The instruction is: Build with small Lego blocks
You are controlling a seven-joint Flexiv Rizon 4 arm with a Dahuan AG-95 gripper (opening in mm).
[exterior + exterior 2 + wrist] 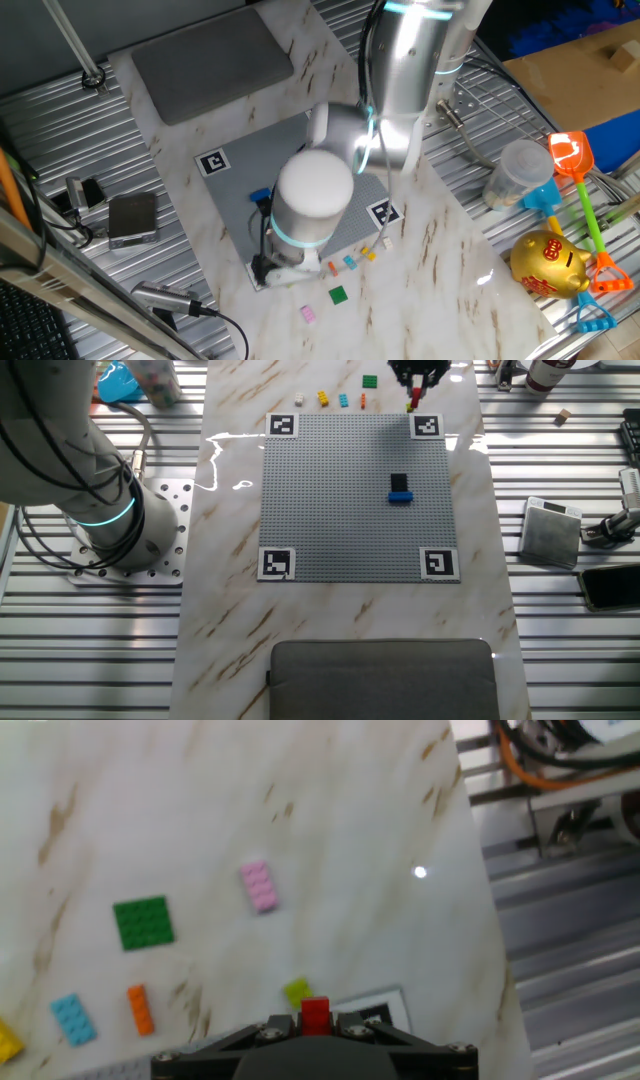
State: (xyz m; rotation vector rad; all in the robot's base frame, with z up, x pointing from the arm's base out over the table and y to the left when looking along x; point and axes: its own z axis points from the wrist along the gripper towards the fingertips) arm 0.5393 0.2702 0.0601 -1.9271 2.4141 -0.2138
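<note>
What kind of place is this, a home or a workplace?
Probably a robotics lab or test bench, not a home. The arm is bolted to a ribbed metal table, the grey baseplate bears black-and-white markers at its corners, and cables lie beside the marble board.

It looked like a robotics lab bench: a marble-patterned tabletop (pixel 230 610) sat on ribbed aluminium rails (pixel 80 650), and the arm's base (pixel 110 520) was bolted to a drilled plate on the left. A grey baseplate (pixel 350 510) carried black-and-white corner markers (pixel 283 425). Loose cables (pixel 190 310) and small electronic boxes (pixel 132 218) lay alongside, with cardboard (pixel 580 70) far right.
</note>
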